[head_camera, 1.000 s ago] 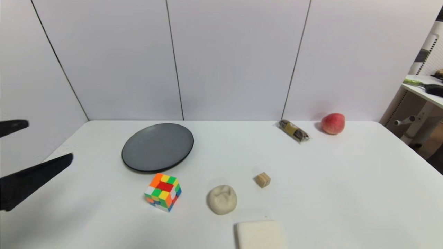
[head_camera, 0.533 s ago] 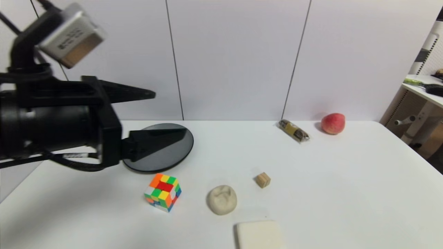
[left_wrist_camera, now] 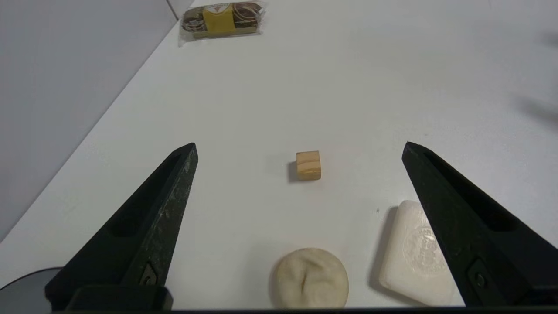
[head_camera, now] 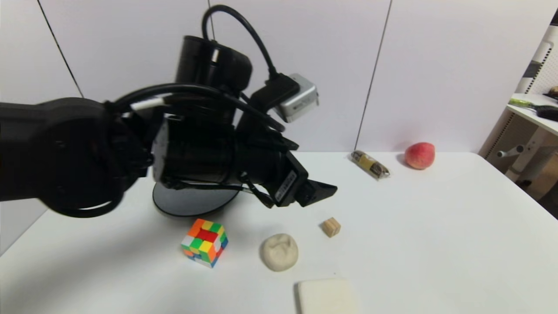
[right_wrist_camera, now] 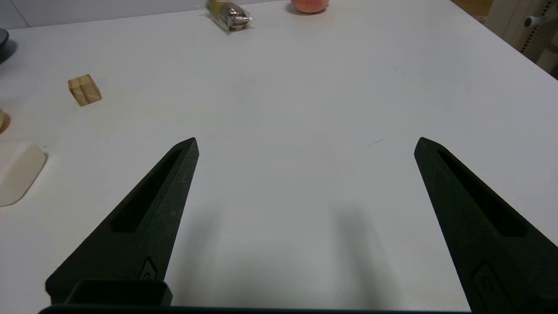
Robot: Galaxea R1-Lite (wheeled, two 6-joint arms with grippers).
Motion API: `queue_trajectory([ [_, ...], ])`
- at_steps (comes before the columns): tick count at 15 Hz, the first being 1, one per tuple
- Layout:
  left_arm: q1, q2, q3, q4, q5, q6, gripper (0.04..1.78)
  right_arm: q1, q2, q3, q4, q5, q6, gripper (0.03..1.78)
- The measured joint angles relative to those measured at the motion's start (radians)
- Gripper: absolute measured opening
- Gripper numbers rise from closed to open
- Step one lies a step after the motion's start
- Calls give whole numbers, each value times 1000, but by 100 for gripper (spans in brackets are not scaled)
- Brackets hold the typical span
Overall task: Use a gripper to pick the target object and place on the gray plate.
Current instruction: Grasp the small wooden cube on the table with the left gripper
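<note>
The small light-brown wooden cube [head_camera: 331,227] sits on the white table right of centre. It also shows in the left wrist view [left_wrist_camera: 308,165] and the right wrist view [right_wrist_camera: 84,90]. My left gripper [head_camera: 321,192] hovers above the table just behind and left of the cube. Its jaws are wide open and empty [left_wrist_camera: 300,145], with the cube ahead between them. The gray plate [head_camera: 187,205] lies at the back left, mostly hidden behind my left arm. My right gripper [right_wrist_camera: 307,139] is open and empty over bare table, out of the head view.
A multicoloured puzzle cube [head_camera: 205,242], a beige dough lump [head_camera: 279,251] and a white soap bar [head_camera: 327,296] lie near the front. A snack packet [head_camera: 370,164] and a peach [head_camera: 419,155] lie at the back right. A side shelf [head_camera: 534,115] stands past the table's right edge.
My left arm has swung in from the left edge, across the plate, toward the wooden cube. The objects on the table have not moved.
</note>
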Motion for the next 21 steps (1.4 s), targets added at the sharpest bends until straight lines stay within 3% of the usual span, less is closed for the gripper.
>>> queue_trajectory([
  [6,-31,234,-122,2,7,-4,169,0,0,0,0,0,-1,171],
  [9,-33,316,-139,2,53,-6,169,0,0,0,1,0,-1,171],
  [21,-39,442,-144,2,62,-29,169,0,0,0,0,0,0,171],
])
